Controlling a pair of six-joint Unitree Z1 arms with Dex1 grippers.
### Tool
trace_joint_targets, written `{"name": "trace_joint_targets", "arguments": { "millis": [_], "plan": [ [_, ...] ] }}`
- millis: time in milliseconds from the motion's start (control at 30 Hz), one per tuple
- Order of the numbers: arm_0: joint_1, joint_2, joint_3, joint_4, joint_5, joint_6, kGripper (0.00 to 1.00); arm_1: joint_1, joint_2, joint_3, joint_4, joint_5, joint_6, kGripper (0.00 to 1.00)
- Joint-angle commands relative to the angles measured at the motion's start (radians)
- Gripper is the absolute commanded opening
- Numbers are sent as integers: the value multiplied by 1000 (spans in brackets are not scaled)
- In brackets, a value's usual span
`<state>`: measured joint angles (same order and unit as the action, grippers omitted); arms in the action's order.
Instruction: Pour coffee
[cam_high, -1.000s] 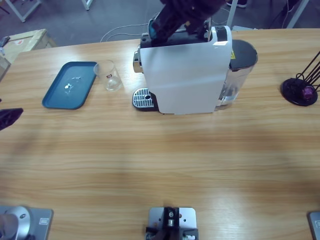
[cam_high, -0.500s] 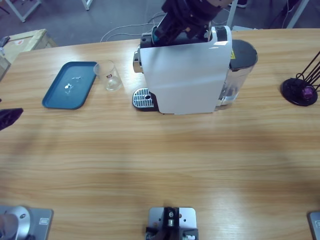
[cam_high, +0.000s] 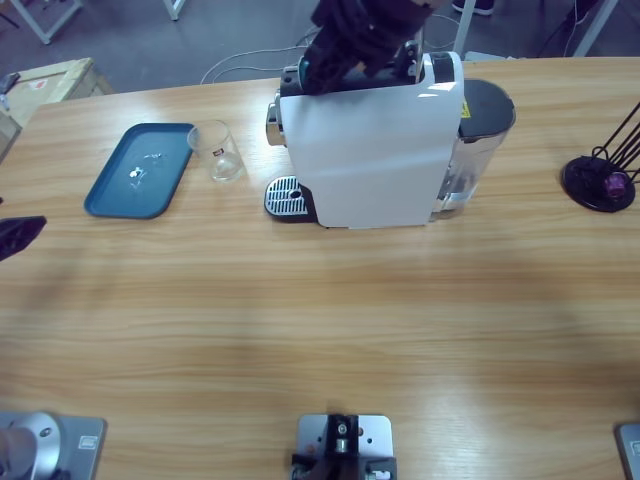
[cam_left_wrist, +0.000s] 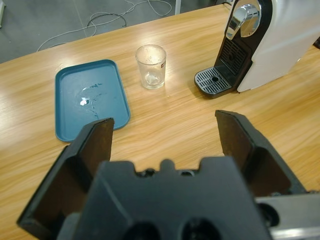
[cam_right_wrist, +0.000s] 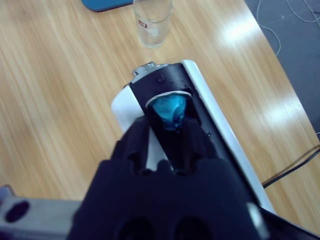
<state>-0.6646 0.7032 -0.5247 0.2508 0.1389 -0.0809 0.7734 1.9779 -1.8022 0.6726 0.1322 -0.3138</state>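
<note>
Blue shows at the top of the white coffee machine (cam_high: 365, 155), where the right gripper (cam_right_wrist: 167, 131) holds a blue capsule (cam_right_wrist: 169, 111) pinched between its black jaws, right over the black slot in the machine's top. In the high view this arm comes down from the top edge onto the machine. The machine stands on the wooden table (cam_high: 320, 330), its drip tray (cam_high: 284, 196) facing a clear glass (cam_high: 220, 150) that stands upright beside a teal tray (cam_high: 140, 170), just apart from it. The left gripper (cam_left_wrist: 165, 137) hangs over the table with its jaws spread wide, holding nothing, well apart from the glass and machine.
</note>
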Motion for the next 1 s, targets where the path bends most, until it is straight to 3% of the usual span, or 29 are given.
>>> {"name": "trace_joint_targets", "arguments": {
  "millis": [33,300,333,367,400,433,500,633,700,733,833,933,1000],
  "plan": [
    [-7,-13,37,-1,-6,-12,853,12,102,-40,67,14,-11,1000],
    [-7,-13,37,-2,-7,-11,853,31,-13,-76,76,-49,-8,999],
    [-7,-13,37,-2,-6,-11,853,36,-45,-78,74,-33,-8,952],
    [-7,-13,37,-2,-5,-11,853,40,-81,-78,73,-3,-8,686],
    [-7,-13,37,-2,-6,-11,853,42,-118,-78,74,30,-8,232],
    [-7,-13,37,-2,-5,-12,853,43,-155,-75,78,57,-7,0],
    [-7,-14,37,-2,-6,-11,853,55,-228,-62,104,63,-7,0],
    [-7,-12,37,-2,-7,-10,853,78,-323,-127,358,71,-15,0],
    [-7,-12,37,-2,-7,-10,853,57,-449,29,238,55,99,0],
    [-7,-11,37,-2,-7,-10,853,46,-517,132,151,-9,167,0],
    [-7,-11,37,-2,-7,-10,853,46,-677,449,-140,-324,355,0],
    [-7,-12,37,-2,-7,-10,853,59,-646,600,-315,-539,423,0],
    [-7,-11,37,-2,-7,-10,853,82,-561,628,-425,-602,434,0]
  ]
}}
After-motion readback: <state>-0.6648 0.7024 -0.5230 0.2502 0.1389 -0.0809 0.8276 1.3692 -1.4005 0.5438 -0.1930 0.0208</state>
